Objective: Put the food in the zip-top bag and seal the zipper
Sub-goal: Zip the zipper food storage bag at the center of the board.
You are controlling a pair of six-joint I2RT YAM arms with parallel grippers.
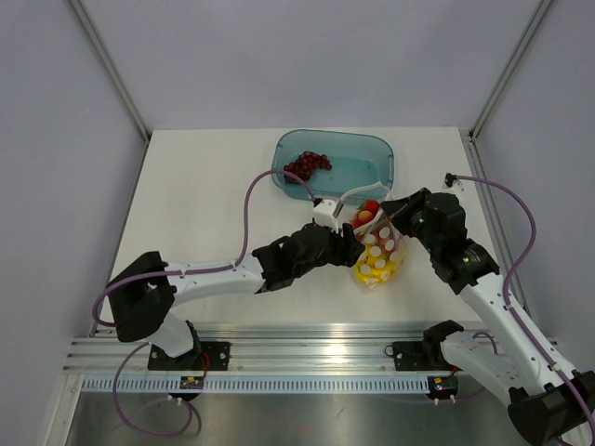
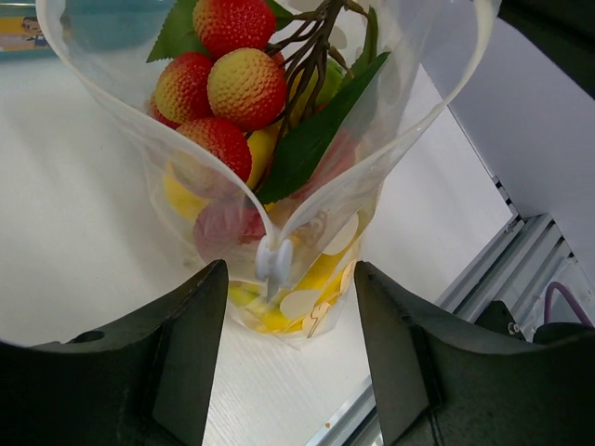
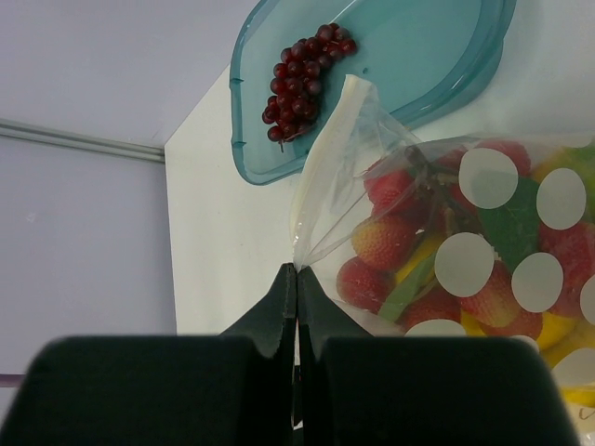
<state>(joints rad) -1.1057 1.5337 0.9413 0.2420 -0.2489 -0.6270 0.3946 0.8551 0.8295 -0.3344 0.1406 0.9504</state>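
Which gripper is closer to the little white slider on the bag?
Left. The left gripper, open, straddles the slider; the right gripper is shut on the bag at its opposite edge.

Light: bright, even and diffuse, with a white wash over the table [image 1: 186, 186].
Shadows: faint and soft-edged, seen only under the arms and the bag [image 1: 376, 255].
Glare: a white hotspot on the rail [image 1: 325, 351] (near edge), and a pale sheen along the bag's rim.
Focus: the fruit [image 2: 246, 88] is crisp, while the left fingers [image 2: 177, 362] are slightly soft.
Blur: the right fingers [image 3: 274, 316] are dark and fuzzy-edged close to the lens.
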